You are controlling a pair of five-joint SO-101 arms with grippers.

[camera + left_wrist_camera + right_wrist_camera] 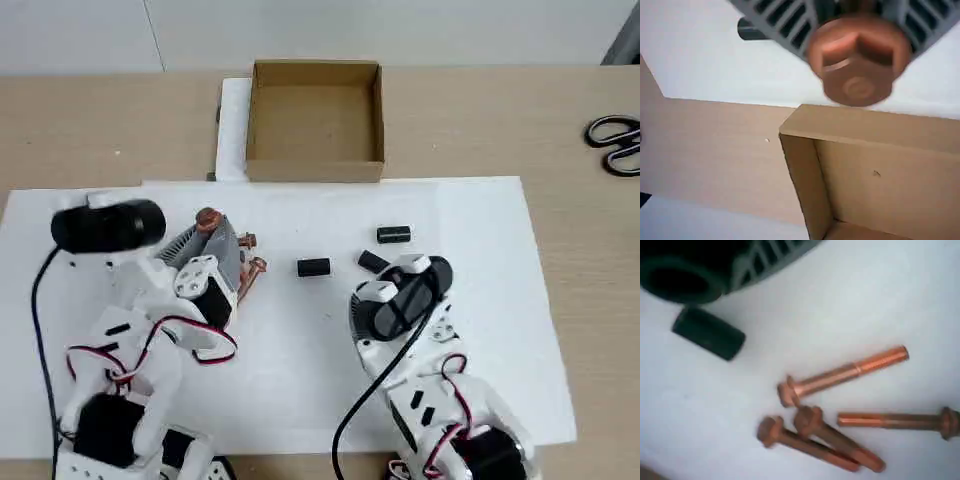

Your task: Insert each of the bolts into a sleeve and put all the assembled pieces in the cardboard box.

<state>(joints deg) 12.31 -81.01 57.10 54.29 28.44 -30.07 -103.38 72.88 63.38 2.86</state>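
Grips a copper bolt (857,60) tight in the left gripper (209,228), left of centre in the high view, below and left of the cardboard box (315,170) at top centre; pinches a black sleeve (677,282) in the right gripper (380,268), right of centre; shows four loose bolts (810,422) on the white paper (300,380) beside the left gripper, one loose sleeve (313,267) mid-frame, two more sleeves further right.

The table holds five copper-coloured hex-headed metal bolts (842,374) (895,420) (810,447) (842,441) (857,60), four short black cylindrical sleeves (313,267) (393,234) (372,261), one open square cardboard box (315,170), two white paper sheets (300,380) (233,130), one pair of black-handled scissors (615,145) and two white robot arms (150,300) (430,400).
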